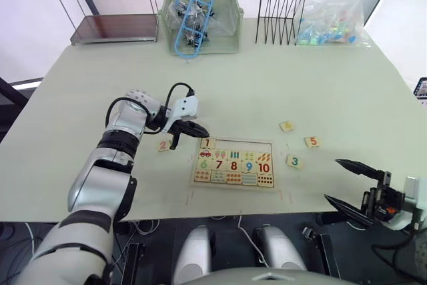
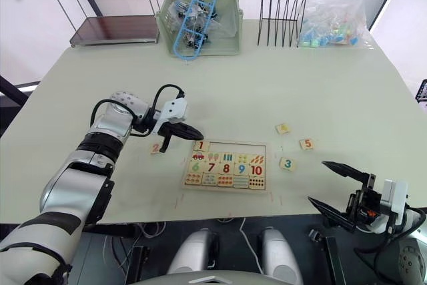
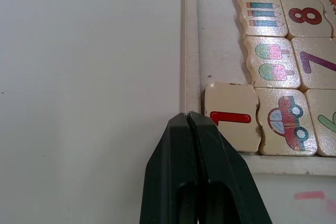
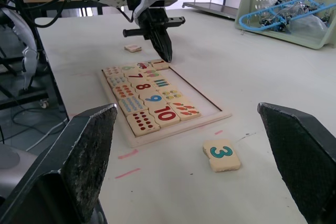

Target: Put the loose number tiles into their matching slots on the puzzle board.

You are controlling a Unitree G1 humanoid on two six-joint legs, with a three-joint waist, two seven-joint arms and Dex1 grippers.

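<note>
- The table [image 1: 267, 65] carries everything; the clutter sits along its far edge, which leaves the near half free for the puzzle.
- The puzzle board [image 1: 235, 163] lies flat near the front edge, its top row mostly open slots [image 1: 243, 144].
- The left gripper [image 1: 187, 128] hovers at the board's top-left corner, fingers pressed together with nothing between them, tips beside the 1 tile [image 3: 233, 116]. That tile sits in the corner slot, so this looks like a nudge to seat it.
- The right gripper [image 1: 353, 188] waits off the board's right side with its fingers spread wide, holding nothing.
- The 2 tile [image 1: 163, 145] lies left of the board; the 4 tile [image 1: 287, 125], 5 tile [image 1: 311, 141] and 3 tile [image 1: 295, 161] lie scattered to the right, within the right arm's side.
</note>
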